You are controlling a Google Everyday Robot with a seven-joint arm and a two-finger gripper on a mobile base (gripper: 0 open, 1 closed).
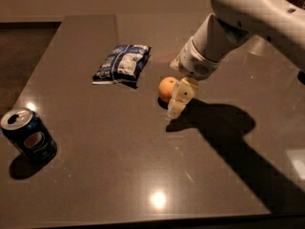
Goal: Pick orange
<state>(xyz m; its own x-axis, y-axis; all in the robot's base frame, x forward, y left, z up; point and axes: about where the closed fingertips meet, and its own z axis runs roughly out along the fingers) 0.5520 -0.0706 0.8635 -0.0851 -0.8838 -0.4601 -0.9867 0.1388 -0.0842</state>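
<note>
Camera view, the only one you have:

- Orange [167, 88] sits on the tabletop [119, 171], about mid-table, right of the chip bag [122, 63] and apart from it.
- Gripper [177, 104] is low over the tabletop, right against the orange's right side. It looks like contact, or very nearly.
- Gripper state: still open, not clenched on the fruit. Can't tell whether it has started to close.
- The orange looks to be resting on the tabletop, not lifted.
- Arm [238, 23] comes in from the upper right and throws a heavy shadow to the right of the fruit.
- Can [29, 136] stands far left, well out of the way.

My read on the step: end of the approach, about to grasp. The pick isn't done.

What the next move calls for:
- Make sure the orange is centred in the gripper, not just nudged from one side. It's round and smooth, so it will likely roll toward the bag if pushed.
- Close gently, check the hold, then lift straight up.
- Keep the wrist low until the hold is sure.
</note>
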